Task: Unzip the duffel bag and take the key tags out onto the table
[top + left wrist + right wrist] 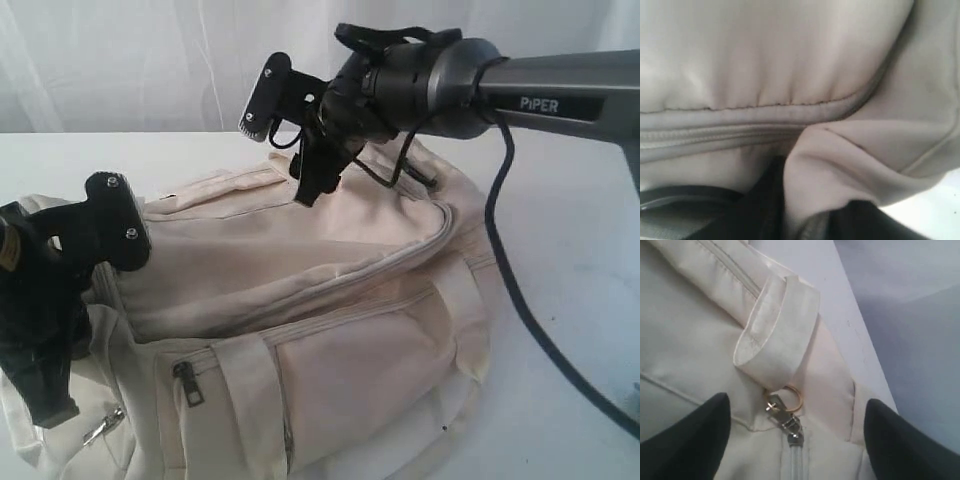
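Observation:
The cream duffel bag (330, 300) lies on the white table (570, 250) with its top zipper closed. My right gripper (290, 145) hovers open over the bag's far end. In the right wrist view its dark fingers (690, 435) stand on either side of the metal zipper pull (785, 415) with a gold ring, not touching it. My left gripper (90, 290) is at the bag's near left end. In the left wrist view a fold of bag fabric (830, 170) sits pinched between its dark fingers (760, 210). The key tags are hidden.
A zipped side pocket with a dark pull (187, 380) faces front, and a metal pull (103, 428) hangs at the lower left. A strap loop (775, 335) lies just beyond the main zipper pull. The right arm's black cable (520, 290) drapes past the bag's right end.

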